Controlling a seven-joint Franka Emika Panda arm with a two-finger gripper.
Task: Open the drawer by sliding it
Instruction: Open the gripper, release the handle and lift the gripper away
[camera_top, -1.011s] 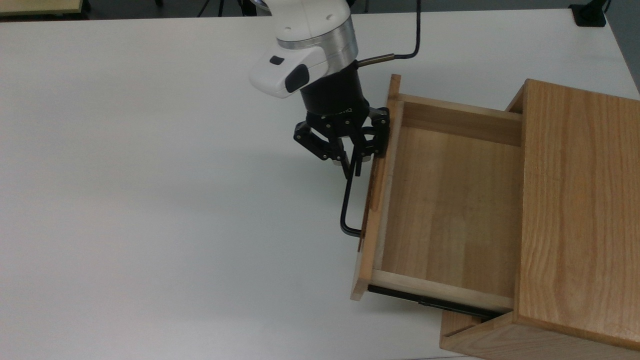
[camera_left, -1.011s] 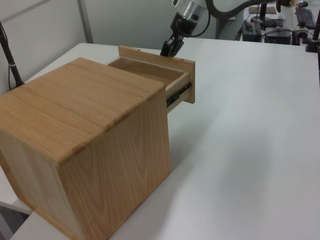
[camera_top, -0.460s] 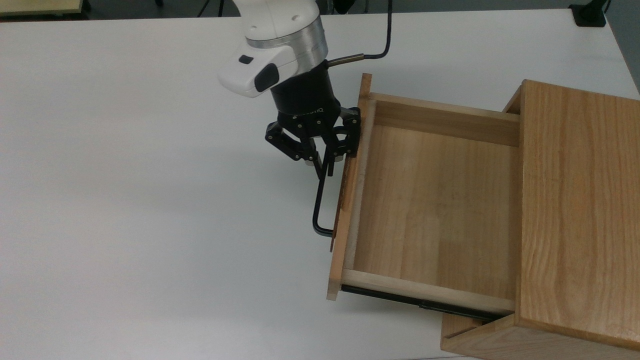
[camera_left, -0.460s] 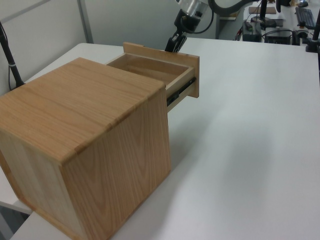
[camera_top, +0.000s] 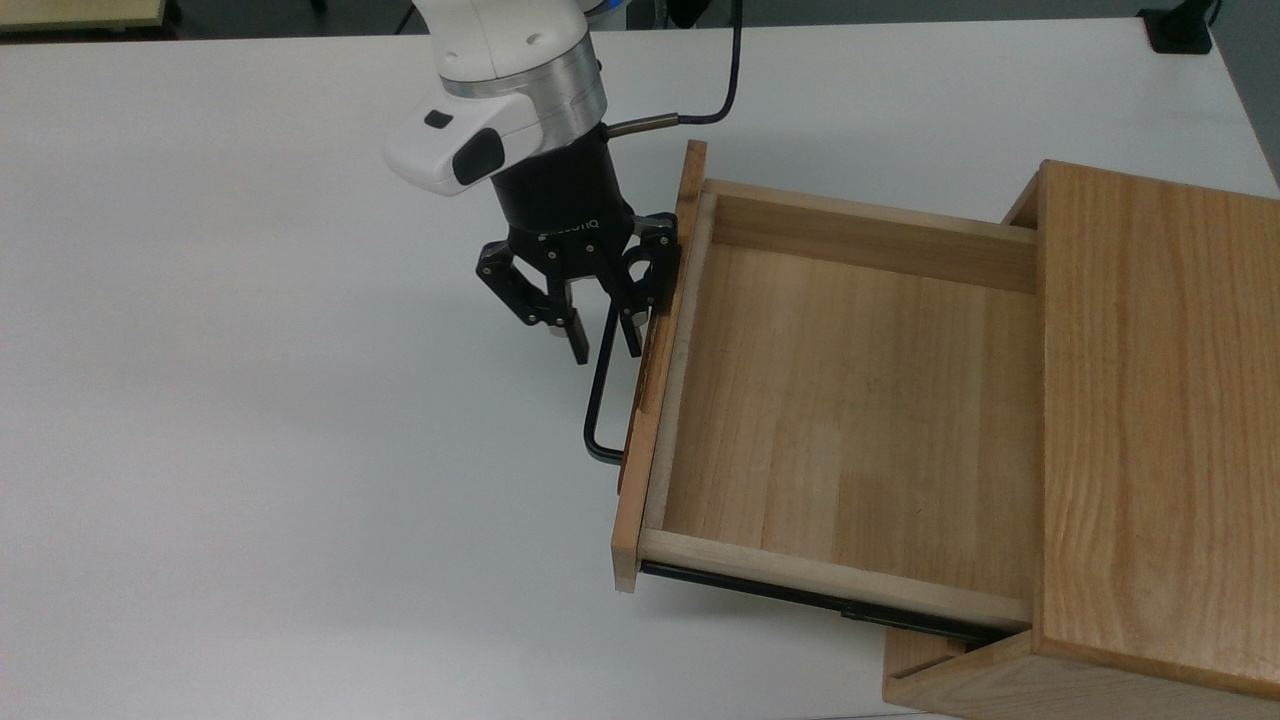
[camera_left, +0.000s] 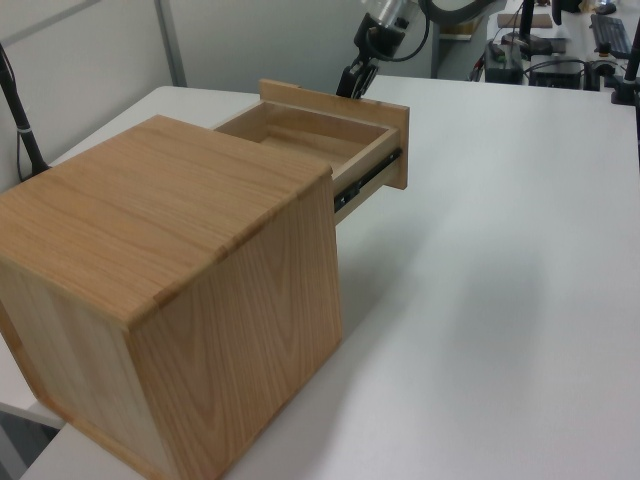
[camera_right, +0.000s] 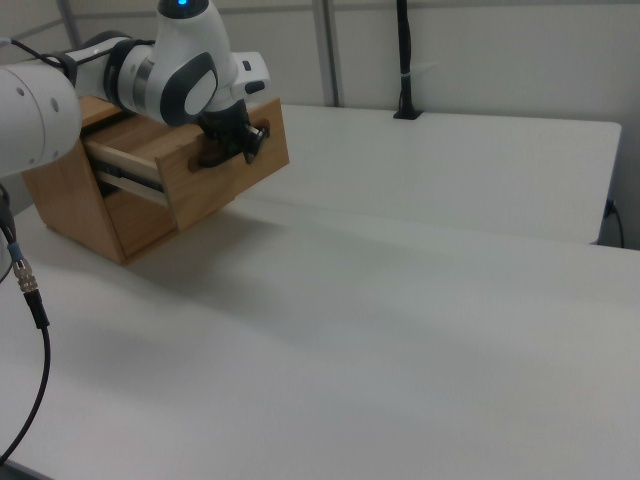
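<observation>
The drawer (camera_top: 850, 400) sticks far out of the cabinet (camera_top: 1150, 420), and the gripper (camera_top: 604, 345) is spread around its handle (camera_top: 600, 400)

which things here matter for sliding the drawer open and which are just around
Job:
- light oak wooden drawer
- its thin black metal bar handle
- black two-finger gripper, open around that bar

Around:
- oak cabinet box
- white table

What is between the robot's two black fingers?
In the top view, the drawer's thin black handle runs up between the open gripper's fingers, which stand apart on either side of it.
</observation>
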